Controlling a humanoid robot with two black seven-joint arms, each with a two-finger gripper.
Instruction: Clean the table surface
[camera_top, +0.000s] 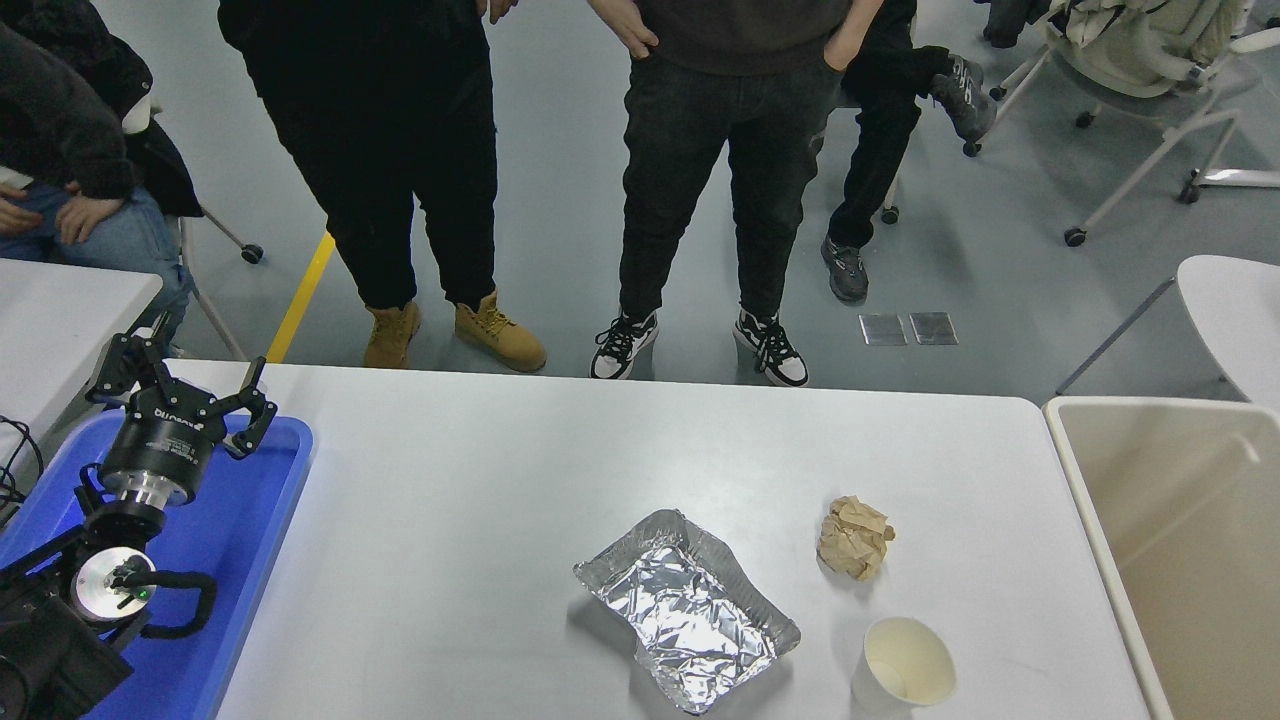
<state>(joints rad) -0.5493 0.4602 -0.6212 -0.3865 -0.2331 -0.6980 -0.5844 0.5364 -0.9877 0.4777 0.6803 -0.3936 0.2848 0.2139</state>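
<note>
Three items remain uncleared on the tabletop (480, 500) at lower centre-right: foil bag (686, 610), crumpled paper (855, 538), paper cup (905, 665). The left gripper (185, 400) is parked at lower left, jaws spread open; the right arm is unseen. A grasp is judged next.

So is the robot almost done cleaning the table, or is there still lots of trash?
Nothing looks cleared yet. Three pieces still sit on the table: a foil bag, a crumpled paper ball and a paper cup. Nothing is in hand: the left tool is parked open over the blue bin, and the right arm is out of view. The beige bin on the right shows no trash in the part visible.
</note>
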